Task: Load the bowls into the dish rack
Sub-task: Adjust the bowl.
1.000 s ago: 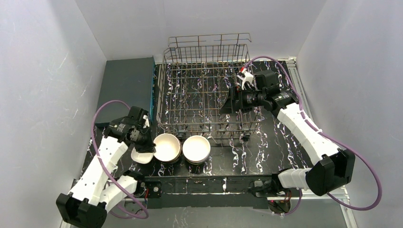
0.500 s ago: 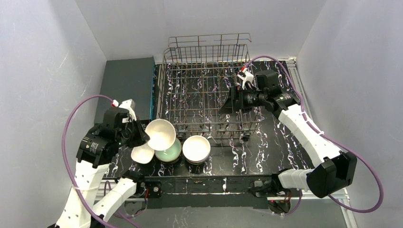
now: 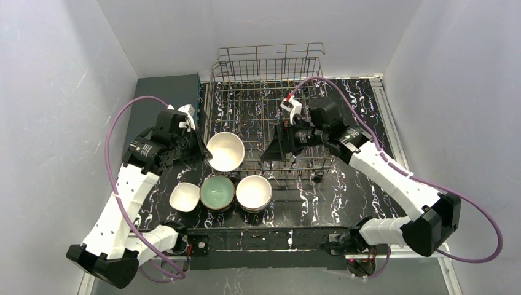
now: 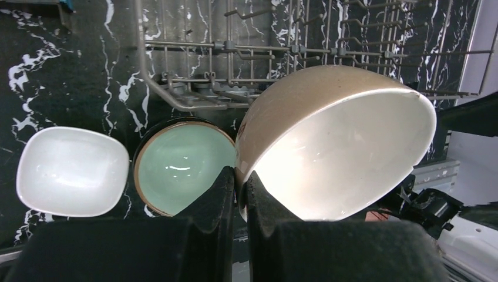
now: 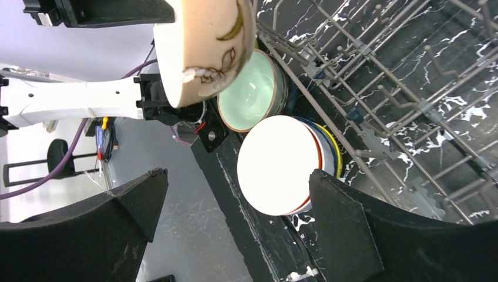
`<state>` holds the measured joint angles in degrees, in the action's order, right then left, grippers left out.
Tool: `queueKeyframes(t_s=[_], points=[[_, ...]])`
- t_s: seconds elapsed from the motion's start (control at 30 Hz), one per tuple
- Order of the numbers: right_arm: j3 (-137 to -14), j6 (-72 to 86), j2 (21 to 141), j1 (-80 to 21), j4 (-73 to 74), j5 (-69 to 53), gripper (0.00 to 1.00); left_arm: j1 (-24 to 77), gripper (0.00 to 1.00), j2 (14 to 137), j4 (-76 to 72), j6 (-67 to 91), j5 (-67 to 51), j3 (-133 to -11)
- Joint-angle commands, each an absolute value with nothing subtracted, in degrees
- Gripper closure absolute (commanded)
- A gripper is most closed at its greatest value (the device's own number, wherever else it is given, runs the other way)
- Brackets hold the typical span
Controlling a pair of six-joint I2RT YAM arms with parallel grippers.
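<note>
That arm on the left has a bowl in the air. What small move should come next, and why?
Probably carry the tan bowl over to the right gripper, so that it can take hold of the bowl. The left gripper pinches its rim, and it hangs tilted above the rack's near-left corner, not yet set in.

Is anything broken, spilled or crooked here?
Nothing looks broken or spilled. Only the tan bowl is tipped on its side. That is because the left gripper pinches its rim, at the dish rack's near corner.
</note>
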<state>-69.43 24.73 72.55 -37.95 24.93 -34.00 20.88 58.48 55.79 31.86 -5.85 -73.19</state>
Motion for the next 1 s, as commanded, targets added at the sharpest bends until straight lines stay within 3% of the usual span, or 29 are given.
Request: queueKeyframes(t_s=[0.0, 0.17, 0.5, 0.73, 0.87, 0.97], points=[[-71.55, 27.18, 74.37, -40.65, 19.59, -31.7, 0.01, 23.89, 1.0, 58.97, 51.12, 34.27, -7.57, -77.66], [-73.55, 27.84, 76.66, -43.34, 19.86, -27.85, 0.01, 27.55, 1.0, 61.46, 50.81, 35.54, -5.3, -77.9], [-75.99, 29.5, 79.62, -44.73, 22.71, -21.32, 0.11, 32.59, 1.0, 64.45, 49.4, 35.47, -1.2, -79.92], [-77.5, 29.88, 82.39, -45.67, 24.47, -20.43, 0.4, 33.93, 1.0, 65.65, 48.35, 35.07, -0.79, -80.25], [-77.54, 29.45, 82.64, -45.7, 24.98, -19.23, 0.67, 33.93, 1.0, 65.74, 47.97, 34.89, -1.14, -79.86], [-77.27, 29.1, 82.45, -45.7, 24.95, -18.32, 0.88, 33.93, 0.91, 65.45, 46.43, 34.98, -3.07, -78.93]])
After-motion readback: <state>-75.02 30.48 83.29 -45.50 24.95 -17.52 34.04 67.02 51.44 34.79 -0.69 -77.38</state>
